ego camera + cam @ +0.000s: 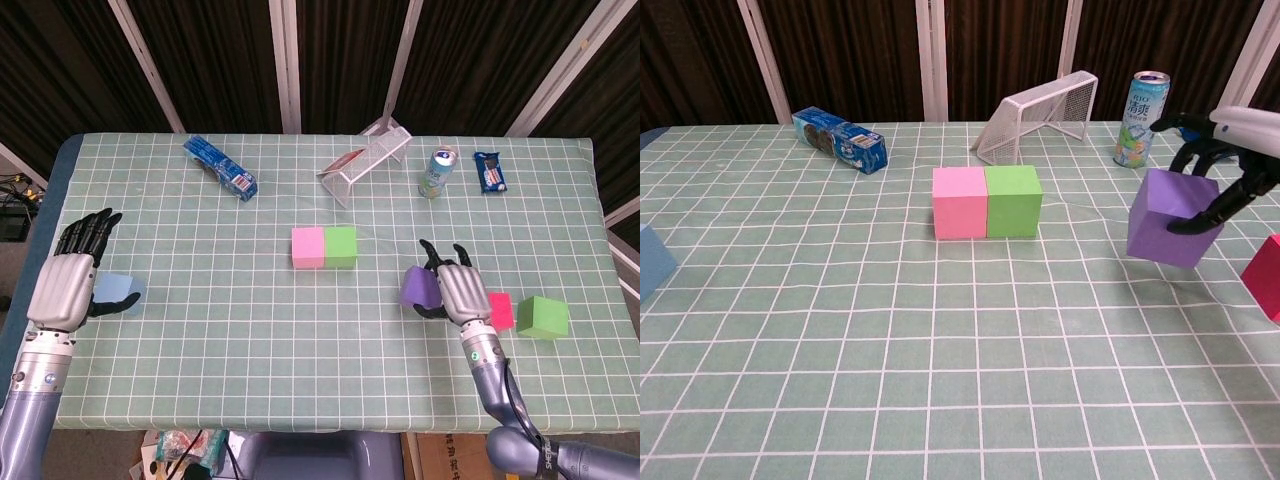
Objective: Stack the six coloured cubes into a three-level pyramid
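Toward the table's right edge: your right hand (1225,150) grips the purple cube (1168,217), lifted | looks light, likely foam; hold opposite flat faces | pink cube (959,202) and green cube (1013,200) touching mid-table | left hand (68,285) open beside blue cube (117,292) | no containers holding anything.

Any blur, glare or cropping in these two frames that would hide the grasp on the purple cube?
Head view: evenly lit, sharp, no glare; the right robot hand covers part of the purple cube. Chest view: sharp too, cube fully visible with a soft shadow beneath, but the robot hand is cropped by the right edge.
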### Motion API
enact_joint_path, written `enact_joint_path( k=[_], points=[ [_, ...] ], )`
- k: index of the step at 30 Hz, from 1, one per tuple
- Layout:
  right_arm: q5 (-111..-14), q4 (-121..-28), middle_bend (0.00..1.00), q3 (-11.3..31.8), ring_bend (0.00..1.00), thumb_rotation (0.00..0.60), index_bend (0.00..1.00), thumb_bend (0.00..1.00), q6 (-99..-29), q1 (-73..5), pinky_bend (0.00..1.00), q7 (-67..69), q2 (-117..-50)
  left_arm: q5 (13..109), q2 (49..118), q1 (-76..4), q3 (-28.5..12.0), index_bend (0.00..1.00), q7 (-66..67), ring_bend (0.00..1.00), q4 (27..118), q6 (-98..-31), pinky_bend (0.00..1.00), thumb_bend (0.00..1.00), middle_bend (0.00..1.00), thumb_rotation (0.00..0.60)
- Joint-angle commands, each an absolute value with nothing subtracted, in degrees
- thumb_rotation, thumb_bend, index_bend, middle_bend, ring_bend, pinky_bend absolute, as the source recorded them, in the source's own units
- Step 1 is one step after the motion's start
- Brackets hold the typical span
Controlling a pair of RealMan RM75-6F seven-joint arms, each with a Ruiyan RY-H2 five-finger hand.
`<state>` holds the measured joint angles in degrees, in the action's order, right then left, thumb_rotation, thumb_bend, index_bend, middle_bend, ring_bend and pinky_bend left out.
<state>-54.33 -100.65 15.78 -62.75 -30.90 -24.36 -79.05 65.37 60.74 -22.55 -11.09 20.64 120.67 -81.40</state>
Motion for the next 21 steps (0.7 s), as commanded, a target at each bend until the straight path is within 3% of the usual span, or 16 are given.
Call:
enact_joint_path(
  k=[1,21],
  points=[
    [-56.3,-97.1,0.49,17.1,0.38,0.600,0.01,0.26,-57.5,-34.6,0.00,-23.2,-76.6,65.0,61.0,-22.6,-11.2,0.00,21.1,0.00,120.4,-81.3,0.05,0.08,0.03,0.600],
    [-61.1,-70.3,0.49,19.1,0.37,0.600,0.01,0.26,-33.0,-50.9,0.00,-8.0,-81.5,59.4,64.1,-24.1,-12.9,0.00,25.3,0.00,115.9,-81.1,0.05,0.08,0.03,0.600]
  ],
)
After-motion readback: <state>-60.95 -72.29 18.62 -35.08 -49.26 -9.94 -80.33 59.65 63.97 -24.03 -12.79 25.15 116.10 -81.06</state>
